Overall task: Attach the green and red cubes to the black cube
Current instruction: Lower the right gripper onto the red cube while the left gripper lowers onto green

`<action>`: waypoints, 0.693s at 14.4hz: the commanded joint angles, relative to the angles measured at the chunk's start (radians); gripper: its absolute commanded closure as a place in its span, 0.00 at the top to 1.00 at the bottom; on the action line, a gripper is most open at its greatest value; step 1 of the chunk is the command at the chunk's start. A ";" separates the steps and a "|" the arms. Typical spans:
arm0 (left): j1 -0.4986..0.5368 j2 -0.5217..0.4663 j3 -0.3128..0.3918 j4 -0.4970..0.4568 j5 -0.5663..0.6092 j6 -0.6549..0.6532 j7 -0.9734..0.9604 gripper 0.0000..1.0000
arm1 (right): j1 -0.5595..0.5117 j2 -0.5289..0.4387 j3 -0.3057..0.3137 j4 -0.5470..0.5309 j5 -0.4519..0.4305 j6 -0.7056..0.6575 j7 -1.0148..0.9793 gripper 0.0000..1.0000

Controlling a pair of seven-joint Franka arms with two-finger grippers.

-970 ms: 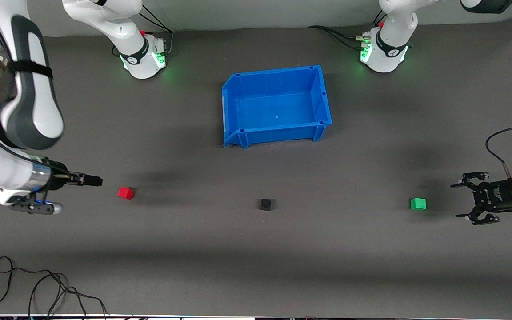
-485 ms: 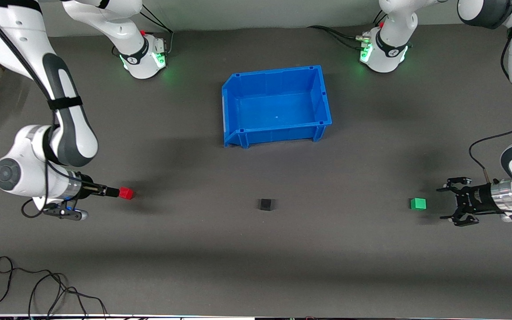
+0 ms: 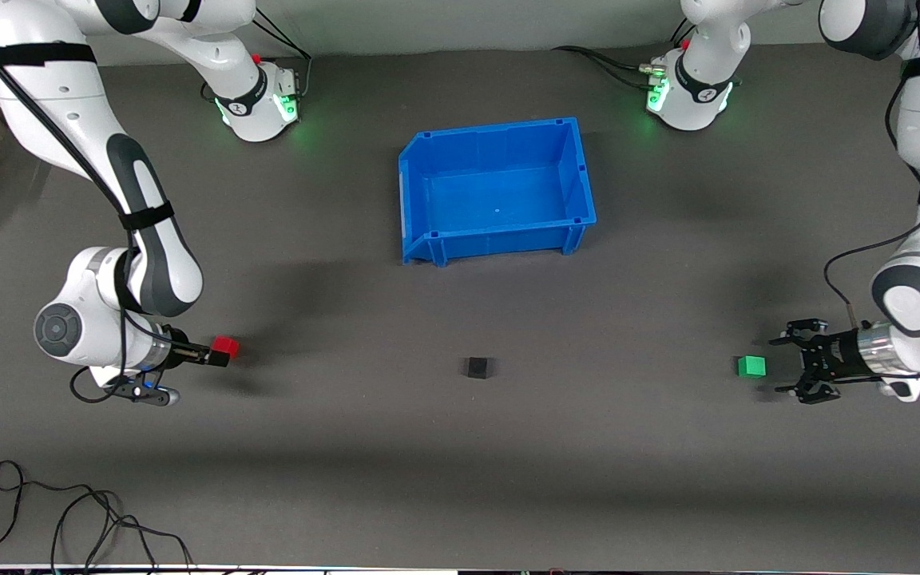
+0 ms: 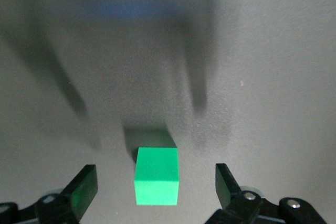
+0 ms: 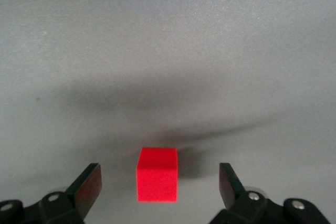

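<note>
Approach step, both arms at once, nothing grasped yet. Left pincer (image 3: 787,366) low at the left arm's end of the worktop, spread wide, empty, green cube (image 3: 751,366) just ahead of the tips. In left wrist view green cube (image 4: 156,176) centred between the fingers (image 4: 84,187), not touched. Right pincer (image 3: 219,356) low at the right arm's end, also spread wide and empty, red cube (image 3: 226,346) right at the tips in front view. In right wrist view red cube (image 5: 157,174) centred between the fingers (image 5: 89,182), gaps either side. Black cube (image 3: 477,367) alone mid-worktop, roughly level with the other two, well apart from both, nearer the bin than the front edge.

Next, by judgement: ease each pincer further on so the fingers straddle the cube, close, then carry or slide both cubes in toward black cube from either end. Needs square alignment of faces for the join; risk of nudging a cube off line on closing, or knocking black cube askew when the first one arrives.

Worktop (image 3: 460,463) dark grey, matte, soft shadows under arms. Blue bin empty, toward the back edge between the two bases. Green lights on the bases. Loose cable (image 3: 69,519) at the front corner on the right arm's end. Pale wall strip along the back.
</note>
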 commanded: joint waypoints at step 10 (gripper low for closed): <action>-0.017 -0.002 -0.012 -0.032 -0.021 0.040 0.024 0.89 | 0.052 0.069 0.003 0.003 0.018 0.049 0.097 0.99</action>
